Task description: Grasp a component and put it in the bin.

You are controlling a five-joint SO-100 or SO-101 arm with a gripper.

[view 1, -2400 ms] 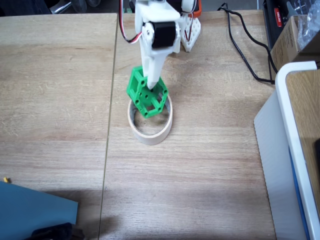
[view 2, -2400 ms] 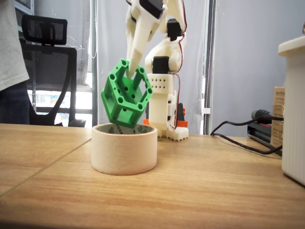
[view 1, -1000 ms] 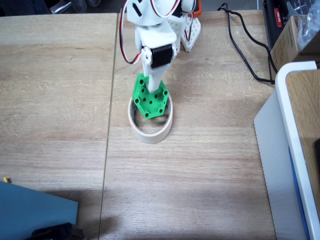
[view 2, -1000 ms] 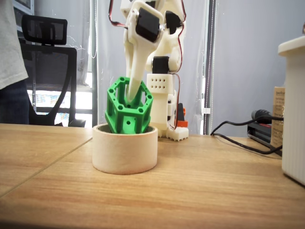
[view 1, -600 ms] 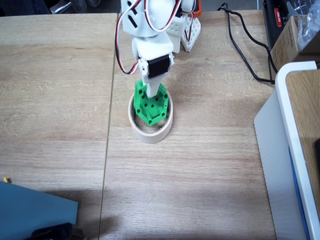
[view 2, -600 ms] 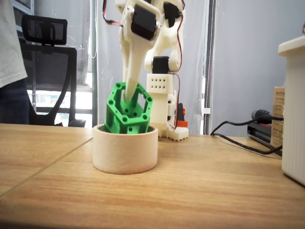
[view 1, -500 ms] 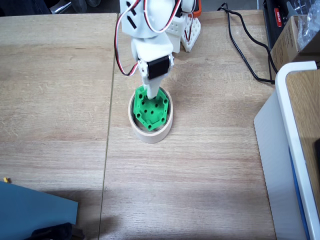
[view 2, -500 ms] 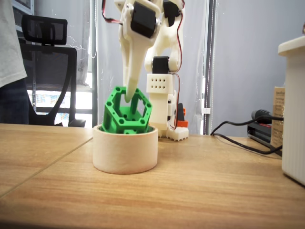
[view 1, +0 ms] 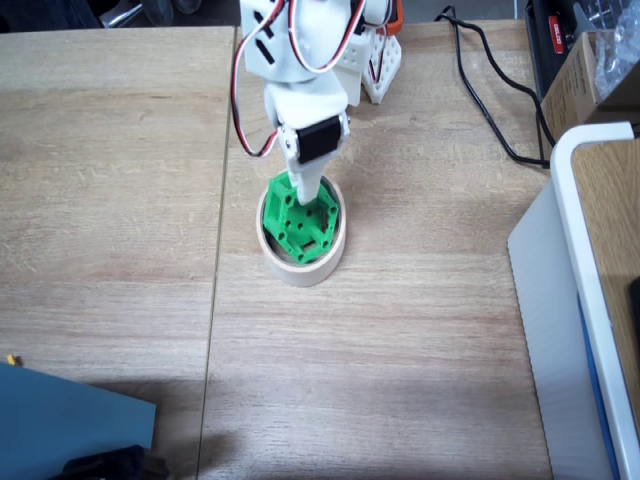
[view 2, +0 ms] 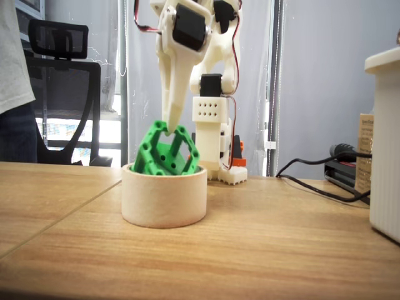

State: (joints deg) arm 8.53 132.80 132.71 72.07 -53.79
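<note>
A fixed view: my gripper (view 2: 170, 128) still pinches the tilted component (view 2: 165, 153), half-sunk in the bin (view 2: 164, 200); it may wedge on the rim.

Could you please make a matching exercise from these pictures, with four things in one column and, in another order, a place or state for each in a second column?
Things:
1. bright green hexagonal plastic component
2. beige ring-shaped masking tape roll
3. black cable
4. white two-finger gripper

Places or states:
A. runs across the table's upper right in the top-down fixed view
B. sits partly inside the ring, tilted, top above the rim
C. stands on the wooden table, encircling the green part
D. reaches down into the green part's top

Pairs: 1-B, 2-C, 3-A, 4-D
</note>
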